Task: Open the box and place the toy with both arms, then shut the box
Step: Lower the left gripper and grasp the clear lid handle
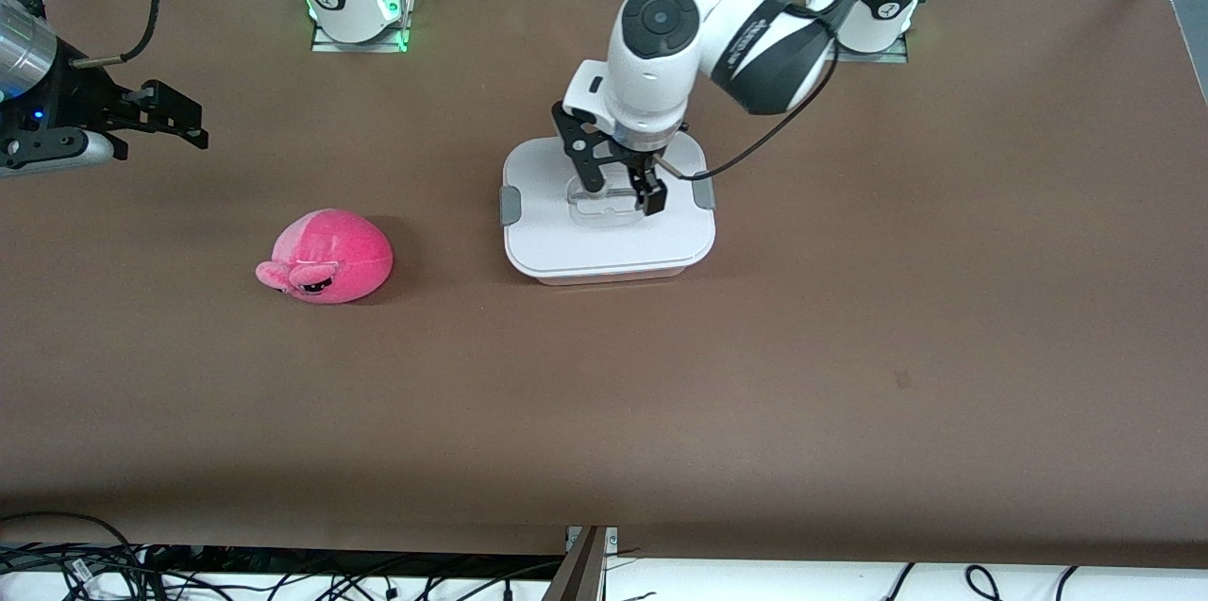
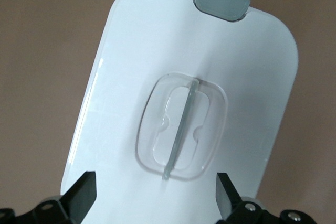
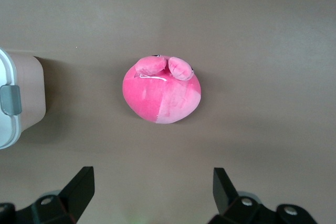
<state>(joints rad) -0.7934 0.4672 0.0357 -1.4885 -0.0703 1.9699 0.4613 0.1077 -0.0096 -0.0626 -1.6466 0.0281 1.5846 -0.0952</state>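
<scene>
Table [image 1: 849, 375]: brown, bare apart from task items. Box [image 1: 609, 238]: lid on, both grey clips down, sits directly under the left gripper [image 1: 623, 181]. That gripper's jaws are spread wide, above the lid, nothing held. Toy [image 1: 326, 257]: on the table toward the right arm's end, below the right gripper [image 1: 170, 115], which hangs with jaws wide, empty.

The left arm reaches out from its base with its wrist turned downward; the left end effector [image 1: 624, 174] hangs low with its black fingers [image 2: 81, 195] spread wide, gripping nothing; the right arm waits at its own end, the right end effector [image 1: 179, 122] raised, pointing down, jaws apart and empty.
</scene>
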